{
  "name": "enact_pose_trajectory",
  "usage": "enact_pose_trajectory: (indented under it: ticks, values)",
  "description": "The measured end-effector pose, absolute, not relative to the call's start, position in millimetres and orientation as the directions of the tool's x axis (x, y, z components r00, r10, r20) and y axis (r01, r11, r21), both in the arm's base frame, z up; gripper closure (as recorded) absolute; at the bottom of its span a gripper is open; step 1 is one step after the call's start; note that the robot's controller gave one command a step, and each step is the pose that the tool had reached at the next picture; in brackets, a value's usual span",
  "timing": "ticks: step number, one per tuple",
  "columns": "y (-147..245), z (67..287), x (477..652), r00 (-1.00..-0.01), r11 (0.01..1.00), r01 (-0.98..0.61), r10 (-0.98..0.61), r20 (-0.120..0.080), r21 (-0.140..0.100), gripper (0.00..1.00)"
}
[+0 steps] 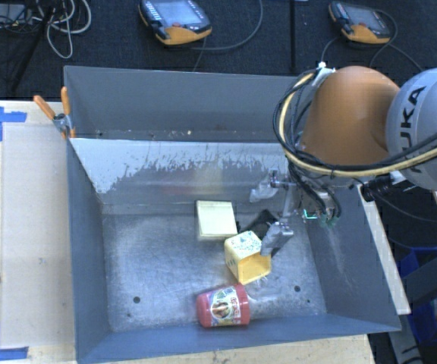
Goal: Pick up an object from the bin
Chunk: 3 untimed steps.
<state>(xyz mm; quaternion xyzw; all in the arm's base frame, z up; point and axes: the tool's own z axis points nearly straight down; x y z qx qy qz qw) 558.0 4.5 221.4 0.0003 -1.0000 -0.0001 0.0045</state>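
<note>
Yellow wedge-shaped block (246,257) lies mid-floor in the grey metal bin (165,120), with the tool (272,240) at the block's upper right corner. Its opening cannot be told. A pale square notepad (216,219) sits above-left of the block and a red can (224,307) below. A clean pick likely needs the tool centred over the block first.
</note>
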Motion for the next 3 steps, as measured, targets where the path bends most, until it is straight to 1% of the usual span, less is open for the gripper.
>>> enact_pose_trajectory:
  ticks: [1, 2, 3]
  values:
    - [4, 226, 559.5, -1.0, 1.0, -0.001, -0.001, 0.001, 0.0, 0.0]
    - [0, 180, 562.3, -0.999, 0.999, -0.035, -0.035, -0.007, 0.0, 0.0]
    - [-6, 121, 565.7, -0.979, 0.979, -0.204, -0.204, -0.003, -0.001, 0.0]
